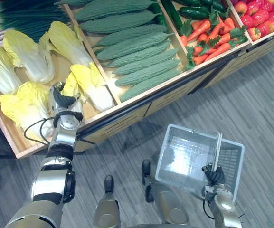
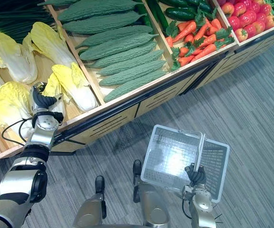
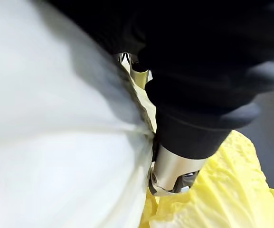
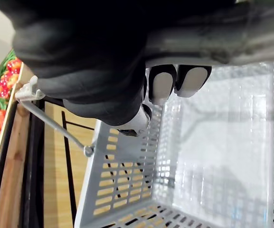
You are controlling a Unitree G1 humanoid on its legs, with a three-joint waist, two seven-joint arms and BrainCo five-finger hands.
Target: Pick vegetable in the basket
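Left eye view: one basket (image 1: 188,159), six cabbages (image 1: 30,57).

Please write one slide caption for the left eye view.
Left hand at a cabbage; right hand holds the empty basket.

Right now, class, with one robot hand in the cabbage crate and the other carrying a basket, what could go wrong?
1. The left robot hand rests among closely packed yellow-and-white leafy cabbages; lifting one may drag a neighbour over the wooden crate rim.
2. The grey slotted plastic basket hangs by its thin handle from the right robot hand, over the grey floor, apart from the crate; a cabbage could drop between.
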